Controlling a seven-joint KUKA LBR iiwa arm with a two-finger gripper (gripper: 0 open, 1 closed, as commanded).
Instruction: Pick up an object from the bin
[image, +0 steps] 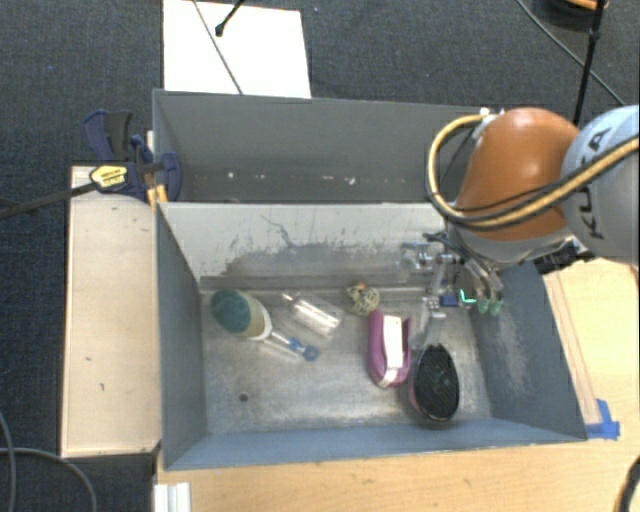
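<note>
The grey metal bin (186, 350) is the largest thing before us, with sloping walls that run down to a scuffed, flat floor. Next in size is the robot arm (610, 150), which comes in over the bin's right wall. A rounded orange cover (515, 160) sits on its wrist, and yellow and black cables (455, 205) loop round that cover. Below the cover hangs the gripper (434, 322), a cluster of bare metal parts with a small green light on its right side, low over the right part of the floor. We cannot tell whether the gripper is spread or pressed together.

Nearest to it lies a black oval brush (436, 385) with a dark bristly face, at the front right of the floor and close to the front wall. The gripper's lower end meets the far end of this brush in our view, though we cannot tell whether the two touch. Just left of the brush, and touching or nearly touching it, lies a purple and white plastic item (388, 350), long and set roughly front to back.

Well apart from these, on the left of the floor, a pale round bottle with a teal cap (240, 313) lies on its side. Beside it to the right is a clear crumpled plastic piece (312, 316), and in front of that a thin stick with a blue tip (297, 348). Smallest is a beige crumpled lump (363, 296) by the back wall, between the clear plastic and the gripper
</note>
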